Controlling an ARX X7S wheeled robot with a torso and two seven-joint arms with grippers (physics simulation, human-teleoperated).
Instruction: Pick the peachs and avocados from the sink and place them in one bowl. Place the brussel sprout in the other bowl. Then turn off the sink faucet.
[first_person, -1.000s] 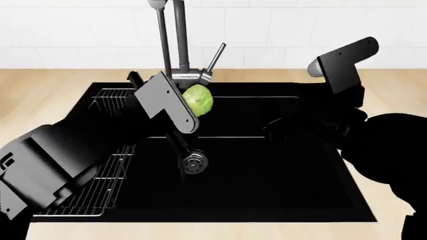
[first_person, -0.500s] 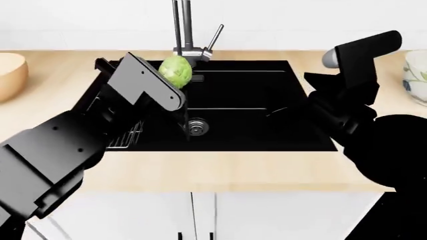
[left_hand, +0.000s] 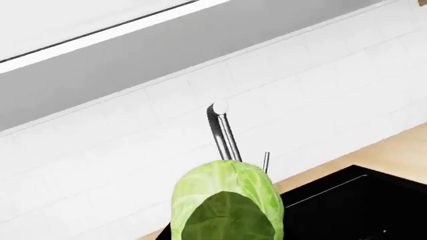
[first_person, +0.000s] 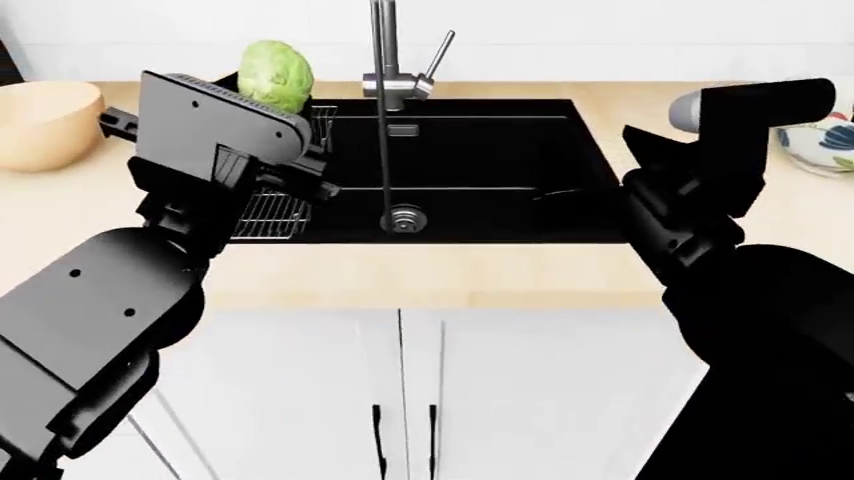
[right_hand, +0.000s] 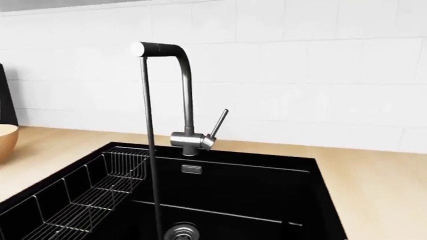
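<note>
Left end effector (first_person: 283, 100): we hold it clamped on the sprout (first_person: 276, 75), raised above the sink's (first_person: 467, 170) left rim; its fingers are hidden behind the wrist housing in the head view.
Sprout: in our left wrist view the sprout (left_hand: 227, 205) fills the lower middle, with the faucet (left_hand: 223, 131) behind it.
Right end effector: we cannot tell whether it is apart or together; the right arm (first_person: 714, 170) hangs over the sink's right edge and hides its tip.
Sink: black basin set in the wooden bench (first_person: 441, 275), drain (first_person: 404, 217) at its middle, wire rack (first_person: 274, 212) along its left side.
Faucet: the faucet (first_person: 388, 60) stands behind the sink, lever (first_person: 437, 55) tilted up to its right; a thin stream (first_person: 387, 165) runs from the spout to the drain.
Bowls: a tan bowl (first_person: 47, 122) sits on the bench well left of the sink; a painted bowl (first_person: 817, 145) sits right of the sink, partly behind the right arm.
</note>
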